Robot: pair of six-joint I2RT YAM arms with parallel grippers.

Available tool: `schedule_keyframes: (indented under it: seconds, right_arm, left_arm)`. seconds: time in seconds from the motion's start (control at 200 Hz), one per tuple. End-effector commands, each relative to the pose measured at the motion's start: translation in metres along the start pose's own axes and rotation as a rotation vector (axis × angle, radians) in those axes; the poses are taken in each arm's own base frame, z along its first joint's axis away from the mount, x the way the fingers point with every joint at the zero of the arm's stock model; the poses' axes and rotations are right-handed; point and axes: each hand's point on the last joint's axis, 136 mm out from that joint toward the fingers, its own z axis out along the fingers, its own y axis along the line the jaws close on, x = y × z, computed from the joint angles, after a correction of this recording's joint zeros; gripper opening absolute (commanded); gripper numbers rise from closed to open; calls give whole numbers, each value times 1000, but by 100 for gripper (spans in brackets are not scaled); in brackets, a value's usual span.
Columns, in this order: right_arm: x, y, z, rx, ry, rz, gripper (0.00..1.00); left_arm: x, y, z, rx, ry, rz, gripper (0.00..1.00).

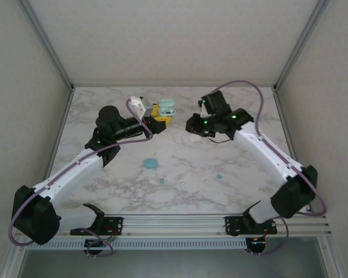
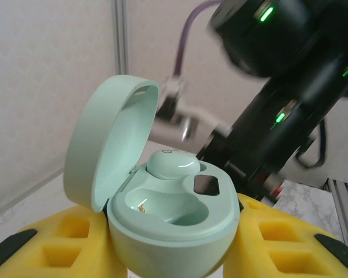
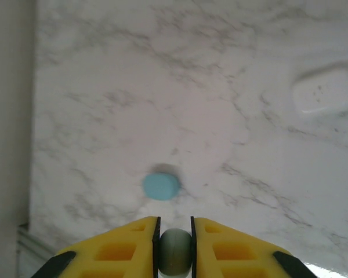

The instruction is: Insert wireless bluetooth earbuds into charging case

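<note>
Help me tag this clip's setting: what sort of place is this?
Likely a lab test booth: a left robot arm and right robot arm bolted to a rail at a marble-patterned table, enclosed by plain white panels.

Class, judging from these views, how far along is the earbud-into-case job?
Done: one pale green earbud sits in the open green case, gripped by the left jaws. In hand: the right jaws pinch a second green earbud. Left: seat it in the empty slot; teal earbuds lie loose on the table.
</note>
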Motion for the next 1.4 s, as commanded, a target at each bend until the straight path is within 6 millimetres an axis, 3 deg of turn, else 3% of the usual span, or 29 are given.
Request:
schedule_keyframes:
  seconds: [0.0, 0.16, 0.32, 0.621, 0.961, 1.391]
  right_arm:
    - [-7, 29, -31, -121, -40, -1, 21]
    - [-22, 70, -74, -285, -119, -23, 21]
    - [-30, 102, -91, -435, -133, -29, 21]
    - [-36, 130, -84, -526, -108, -44, 21]
    - [-39, 146, -66, -520, -87, -73, 21]
    - [-36, 135, -43, -415, -82, -100, 22]
  left_arm:
    - [-5, 5, 1, -9, -18, 21, 31]
    - [1, 7, 7, 7, -3, 6, 31]
    - [4, 8, 10, 17, 4, 0, 31]
    - [6, 4, 15, 35, 15, -4, 31]
    - [6, 0, 17, 51, 15, -5, 31]
    - [1, -2, 17, 55, 6, 7, 31]
